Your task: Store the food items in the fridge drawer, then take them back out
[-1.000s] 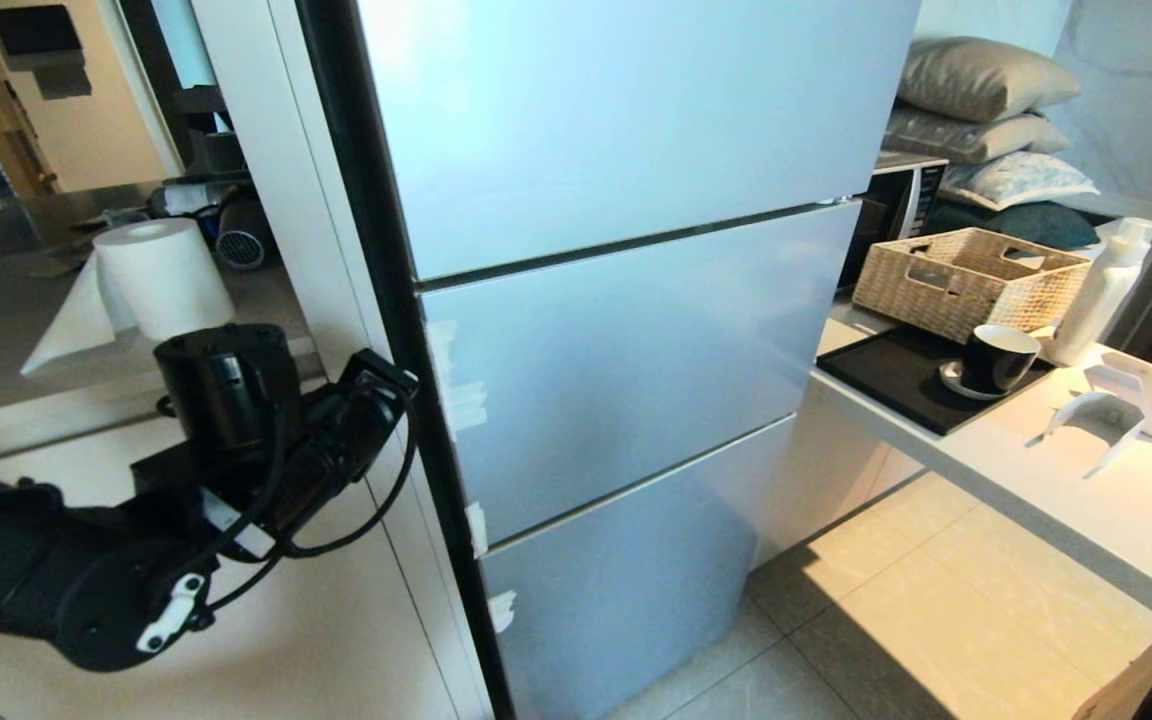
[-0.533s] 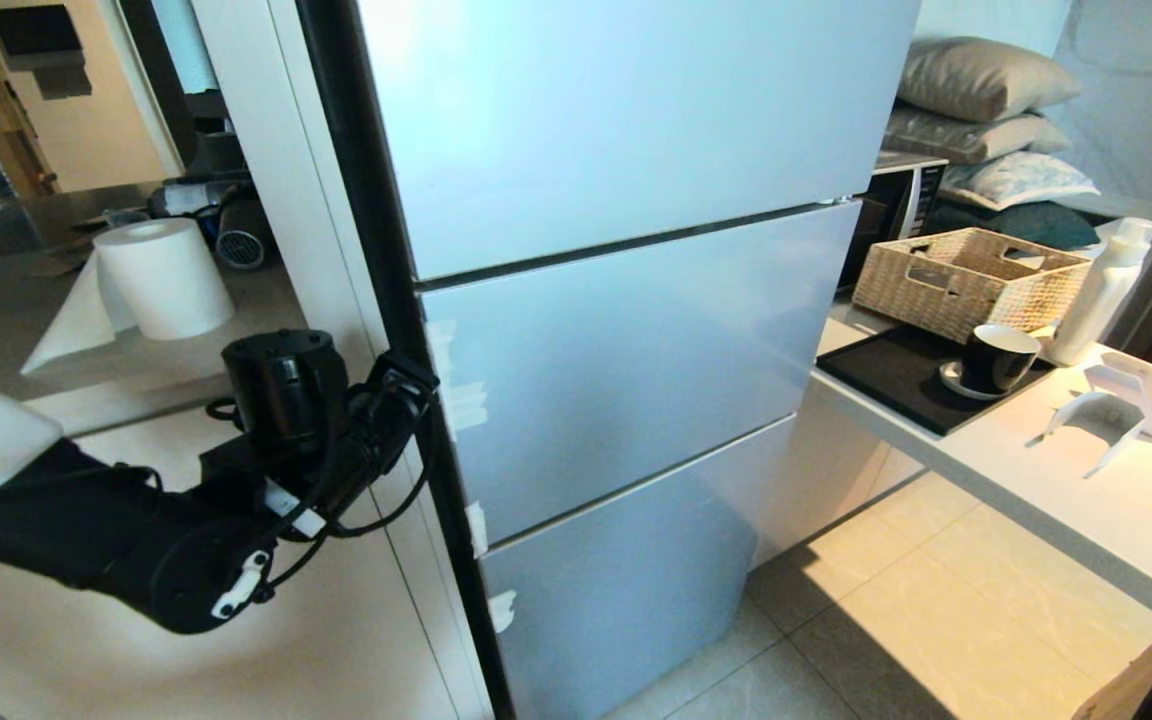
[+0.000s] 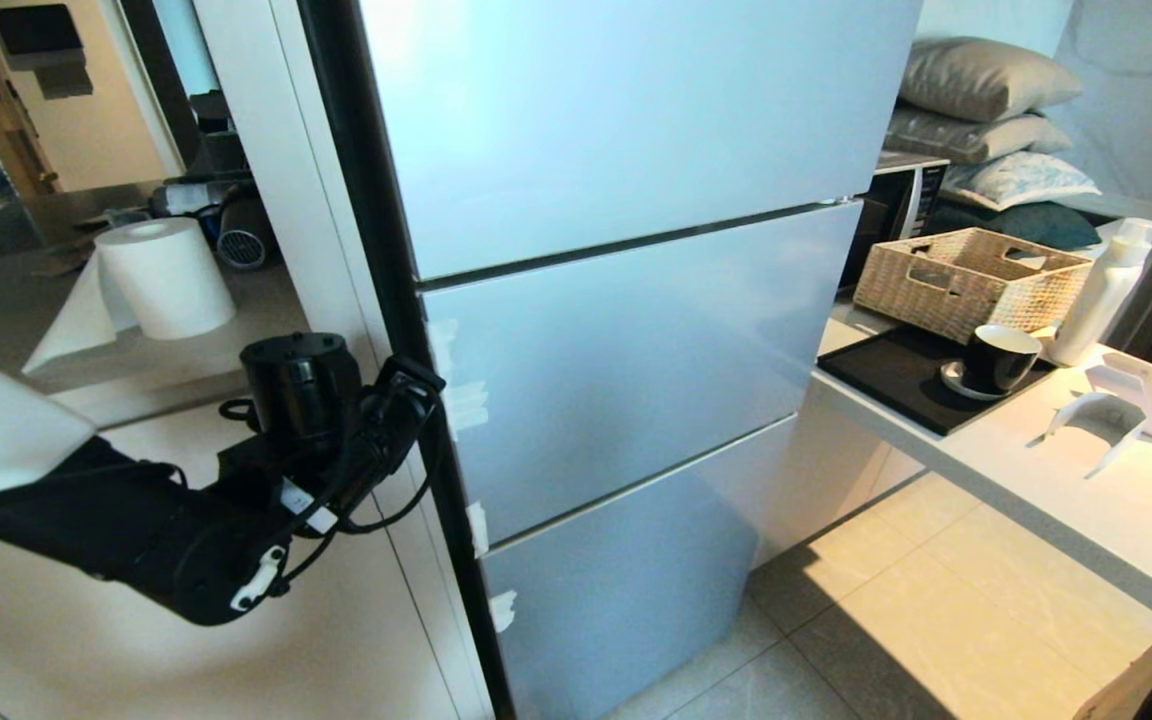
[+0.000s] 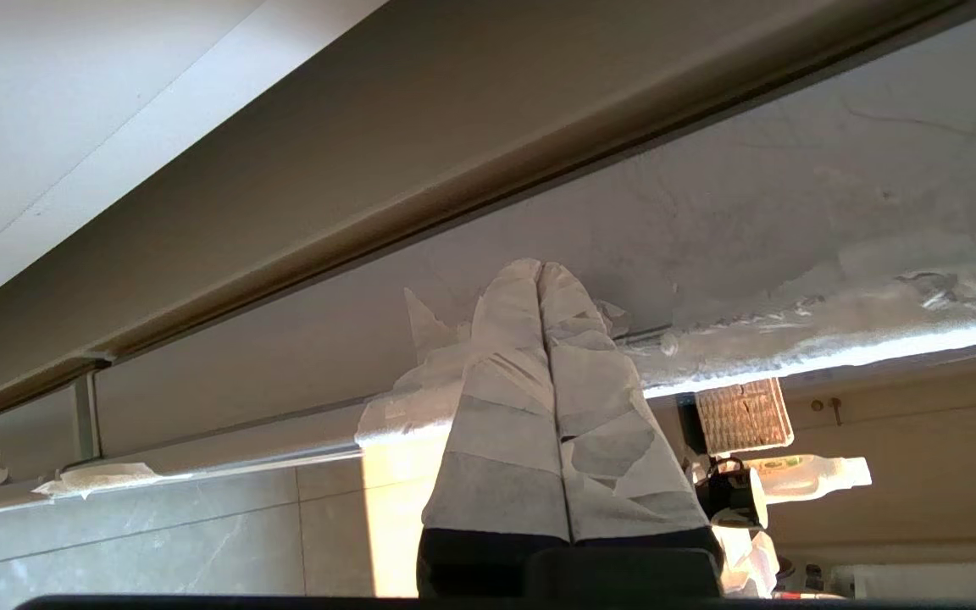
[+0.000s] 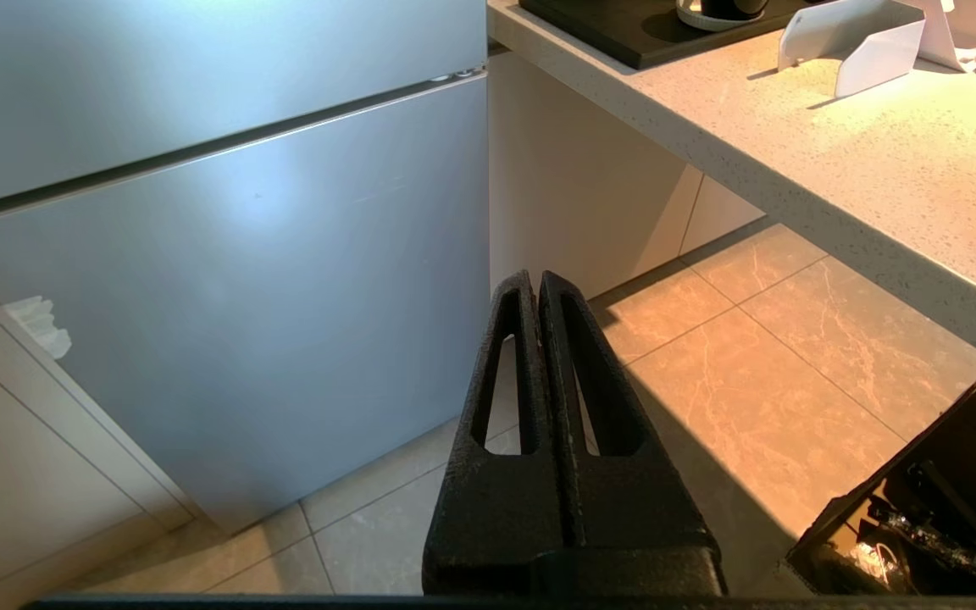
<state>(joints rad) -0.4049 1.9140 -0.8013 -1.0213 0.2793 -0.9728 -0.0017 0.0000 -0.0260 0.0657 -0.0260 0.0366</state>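
Your left end effector [image 4: 541, 269], taped fingers pressed together, is nosing at the fridge's [image 3: 626, 350] left edge; your right end effector [image 5: 537, 280] is hanging closed.

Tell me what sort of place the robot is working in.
Most likely a home kitchen: a tall fridge with pale silvery-blue fronts, a stone-look counter carrying a cup and wicker basket, and tiled floor.
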